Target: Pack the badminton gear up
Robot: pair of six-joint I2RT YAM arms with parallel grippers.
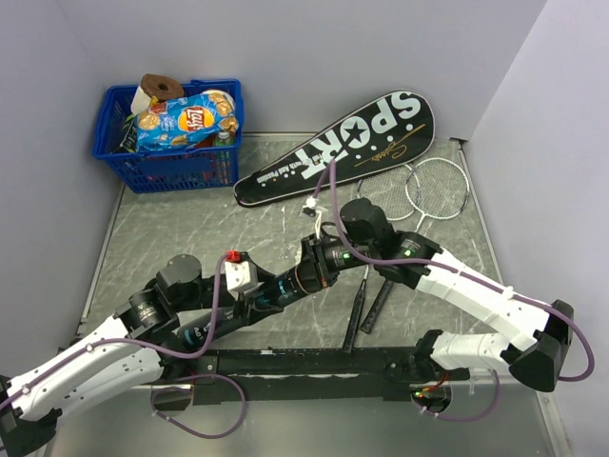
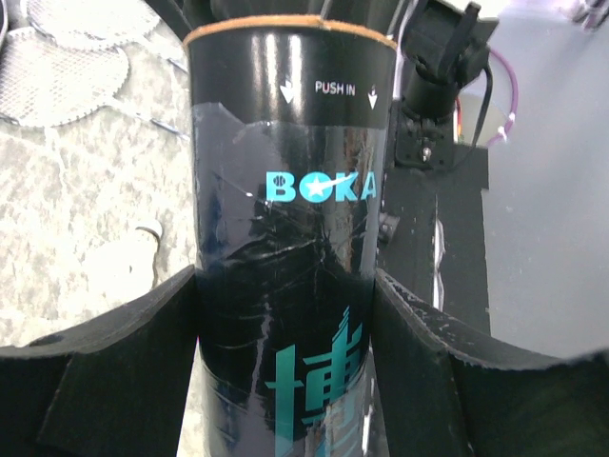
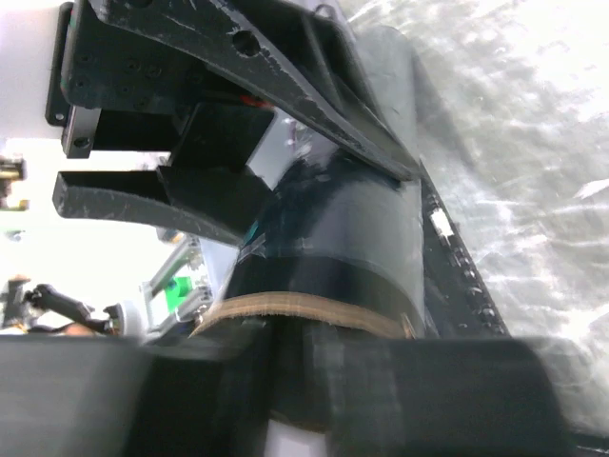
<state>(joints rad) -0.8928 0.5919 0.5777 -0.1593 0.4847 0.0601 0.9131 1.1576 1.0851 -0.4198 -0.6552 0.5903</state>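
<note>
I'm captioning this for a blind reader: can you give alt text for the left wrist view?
A glossy black cylindrical tube lettered BOKA in teal fills the middle, gripped between the two black padded fingers of the left pincer. Two silver racket heads lie on the grey marbled table at upper left.

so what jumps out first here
A dark tube lettered BOKA fills the left wrist view, clamped in the left end effector. At the back of the table lies a big black cover lettered SPORT, with a blue snack basket in the far left corner.
</note>
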